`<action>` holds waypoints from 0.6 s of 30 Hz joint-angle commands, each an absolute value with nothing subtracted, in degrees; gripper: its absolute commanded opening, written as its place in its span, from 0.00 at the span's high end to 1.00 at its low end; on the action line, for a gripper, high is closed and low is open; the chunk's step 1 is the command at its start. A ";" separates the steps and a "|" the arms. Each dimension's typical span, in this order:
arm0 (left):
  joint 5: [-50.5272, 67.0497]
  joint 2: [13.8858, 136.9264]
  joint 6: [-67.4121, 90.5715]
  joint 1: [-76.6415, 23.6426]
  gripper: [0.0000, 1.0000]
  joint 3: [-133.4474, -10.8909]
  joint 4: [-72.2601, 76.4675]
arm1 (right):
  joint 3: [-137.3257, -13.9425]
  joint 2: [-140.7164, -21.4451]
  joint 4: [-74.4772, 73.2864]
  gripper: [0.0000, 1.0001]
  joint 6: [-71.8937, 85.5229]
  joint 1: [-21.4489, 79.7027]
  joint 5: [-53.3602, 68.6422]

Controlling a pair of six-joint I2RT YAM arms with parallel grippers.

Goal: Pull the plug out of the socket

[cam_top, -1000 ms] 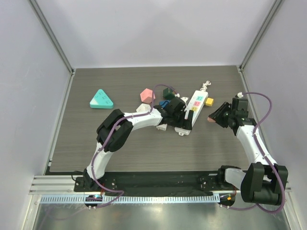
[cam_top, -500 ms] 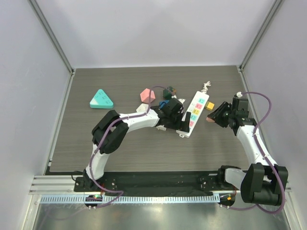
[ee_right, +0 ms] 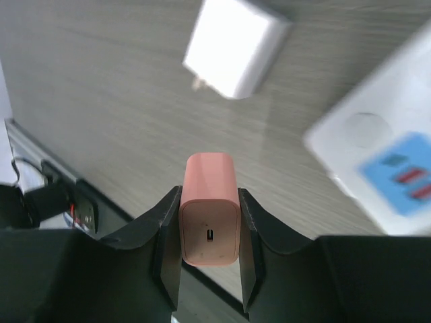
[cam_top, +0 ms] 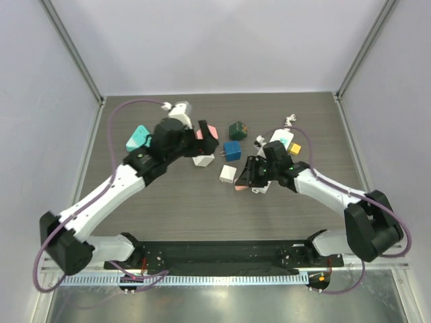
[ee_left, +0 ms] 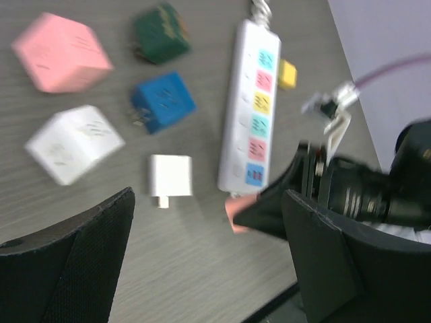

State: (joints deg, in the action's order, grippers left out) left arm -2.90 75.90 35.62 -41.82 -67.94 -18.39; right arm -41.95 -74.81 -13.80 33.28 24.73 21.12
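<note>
Setting: dark wood-grain table (cam_top: 168,208) inside a pale-walled enclosure, with loose adapters scattered round a white power strip (ee_left: 250,114).
Power strip: lies flat, cord end pointing away from the arms. The left wrist view shows a row of coloured sockets, none with anything plugged in.
Salmon plug (ee_right: 209,202): clamped between the right gripper (cam_top: 250,176) jaws by its two side faces, USB port facing the wrist camera. It sits off the near end of the strip with bare table under it.
Left gripper (cam_top: 204,136): jaws wide apart and holding nothing, raised above the pink cube (ee_left: 62,52) and white cube (ee_left: 74,142), well apart from the strip.
Loose pieces: small white charger (ee_left: 170,175), blue adapter (ee_left: 163,101), dark green adapter (ee_left: 160,25) and yellow block (ee_left: 287,74) just beside the strip.
Progress: the pull itself looks done, since the plug appears clear of every socket.
Remaining: probably only setting the plug down and releasing it.
</note>
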 commanded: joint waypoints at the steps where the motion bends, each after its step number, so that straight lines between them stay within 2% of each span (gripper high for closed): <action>1: -10.44 67.78 33.84 -37.80 0.10 -64.96 -23.02 | -46.40 -79.79 -5.64 0.94 36.29 30.74 20.04; 5: -16.50 59.08 31.47 -35.60 0.09 -63.20 -27.50 | -49.48 -88.14 -0.72 0.92 38.75 38.12 20.30; 9: -20.21 51.44 31.73 -35.42 0.07 -59.33 -27.77 | -52.98 -96.31 5.79 0.92 42.80 40.95 23.55; 18: -22.32 49.22 33.05 -35.24 0.05 -57.13 -28.66 | -56.08 -102.04 2.90 0.82 42.80 44.30 21.80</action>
State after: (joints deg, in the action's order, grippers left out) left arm -19.57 49.52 32.77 -35.55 -57.54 -28.77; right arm -54.87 -102.78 0.82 42.02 44.03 22.26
